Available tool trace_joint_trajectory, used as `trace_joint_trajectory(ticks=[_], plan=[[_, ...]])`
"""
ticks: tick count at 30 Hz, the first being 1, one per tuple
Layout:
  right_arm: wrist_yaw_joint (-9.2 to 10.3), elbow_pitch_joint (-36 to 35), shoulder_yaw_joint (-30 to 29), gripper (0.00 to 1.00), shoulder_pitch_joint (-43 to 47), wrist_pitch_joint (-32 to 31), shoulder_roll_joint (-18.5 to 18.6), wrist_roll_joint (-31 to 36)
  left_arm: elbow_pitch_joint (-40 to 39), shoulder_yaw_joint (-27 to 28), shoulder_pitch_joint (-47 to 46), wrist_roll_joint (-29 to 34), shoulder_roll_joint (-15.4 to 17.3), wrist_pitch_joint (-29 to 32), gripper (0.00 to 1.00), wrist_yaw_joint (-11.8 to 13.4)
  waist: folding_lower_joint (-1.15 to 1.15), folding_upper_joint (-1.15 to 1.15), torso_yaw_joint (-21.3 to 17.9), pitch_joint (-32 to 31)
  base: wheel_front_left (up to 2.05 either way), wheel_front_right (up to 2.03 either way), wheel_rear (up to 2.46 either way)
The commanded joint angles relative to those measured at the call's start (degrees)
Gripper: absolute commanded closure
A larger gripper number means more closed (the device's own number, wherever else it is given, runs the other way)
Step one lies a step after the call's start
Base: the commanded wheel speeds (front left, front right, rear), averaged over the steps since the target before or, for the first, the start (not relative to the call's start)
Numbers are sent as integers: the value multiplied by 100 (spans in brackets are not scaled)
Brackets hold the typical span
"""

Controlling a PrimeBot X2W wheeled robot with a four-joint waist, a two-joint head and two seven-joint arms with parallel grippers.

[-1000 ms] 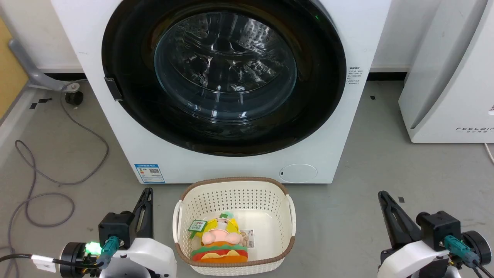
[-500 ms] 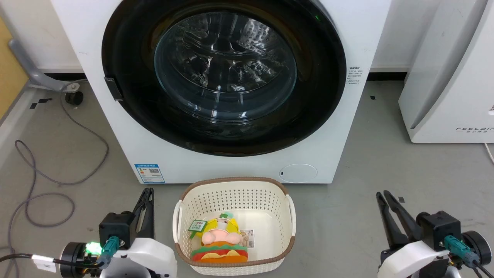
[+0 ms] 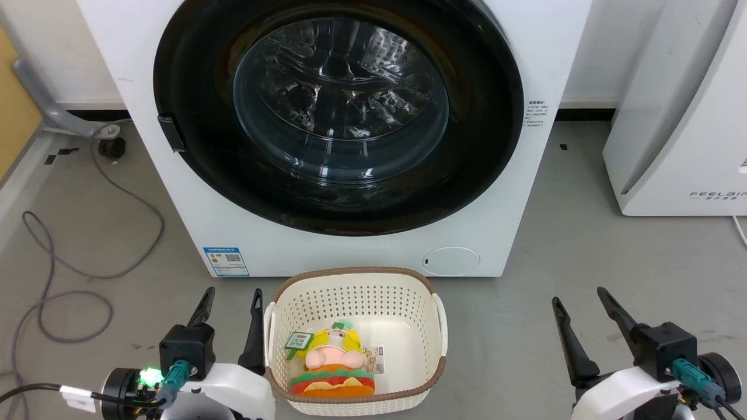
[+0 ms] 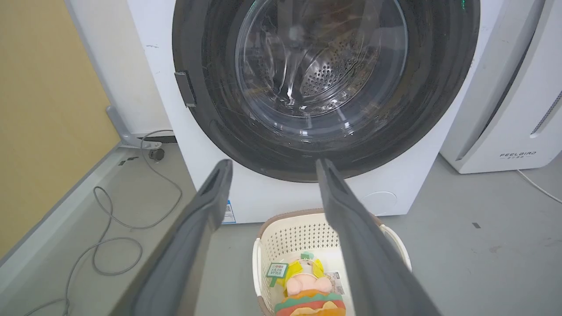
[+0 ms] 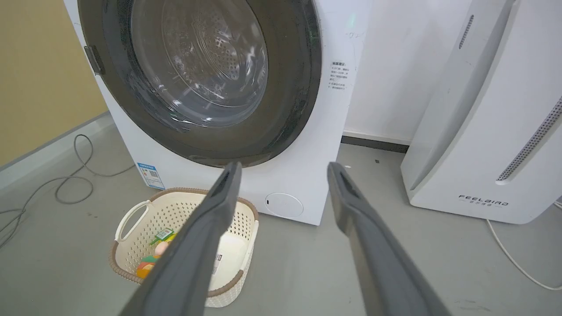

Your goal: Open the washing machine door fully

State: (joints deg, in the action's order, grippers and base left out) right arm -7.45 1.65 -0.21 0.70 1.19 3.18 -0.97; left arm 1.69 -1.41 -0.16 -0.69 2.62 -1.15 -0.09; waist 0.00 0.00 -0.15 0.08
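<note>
The white washing machine (image 3: 362, 251) stands straight ahead. Its round glossy black door (image 3: 192, 175) lies flat against the front, a clear glass bowl at its centre and a small dark handle tab (image 3: 171, 133) on its left rim. Low at the left, my left gripper (image 3: 231, 296) is open and empty, well short of the door. At the lower right, my right gripper (image 3: 578, 294) is open and empty too. In the left wrist view the door (image 4: 443, 87) fills the top beyond my spread fingers (image 4: 206, 206). From the right wrist the door (image 5: 290, 87) sits upper left.
A cream perforated basket (image 3: 356, 289) with a burger-shaped plush toy (image 3: 332, 367) sits on the grey floor right before the machine, between my grippers. A grey cable (image 3: 70, 274) loops at the left. A white FEELAIR appliance (image 3: 677, 116) stands at the right.
Both grippers have gone from shut to wide open. The machine door, basket and camera have not moved.
</note>
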Motion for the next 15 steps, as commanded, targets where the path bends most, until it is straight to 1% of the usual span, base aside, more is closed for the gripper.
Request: trace_joint_trajectory(ticks=[1, 4, 6, 7, 8, 9, 15], plan=[[0, 49, -15, 0, 6, 64, -5, -28, 40, -43, -55, -45, 3, -62, 0, 33, 0, 0, -2, 1, 0, 0, 0], [0, 79, -24, 0, 6, 100, -5, -54, 76, -77, -66, -65, 4, -98, 0, 42, 0, 0, -4, 2, 0, 0, 0], [-1, 101, -31, 56, 6, 123, -6, -74, 100, -100, -74, -78, 4, -122, 0, 48, 0, 0, -6, 3, 0, 0, 0], [-1, 108, -36, 77, 4, 135, -6, -85, 112, -110, -77, -84, 4, -134, 0, 51, 0, 0, -6, 3, 0, 0, 0], [-1, 108, -36, 77, 4, 135, -6, -85, 112, -110, -77, -84, 4, -134, 0, 51, 0, 0, -6, 3, 0, 0, 0], [-1, 118, -40, 100, 5, 147, -6, -97, 124, -121, -81, -91, 4, -146, 0, 53, 0, 0, -7, 3, 0, 0, 0], [-1, 176, -72, 100, 0, 219, -8, -196, 199, -187, -99, -128, 6, -218, 0, 69, 0, 0, -11, 2, 0, 0, 0]])
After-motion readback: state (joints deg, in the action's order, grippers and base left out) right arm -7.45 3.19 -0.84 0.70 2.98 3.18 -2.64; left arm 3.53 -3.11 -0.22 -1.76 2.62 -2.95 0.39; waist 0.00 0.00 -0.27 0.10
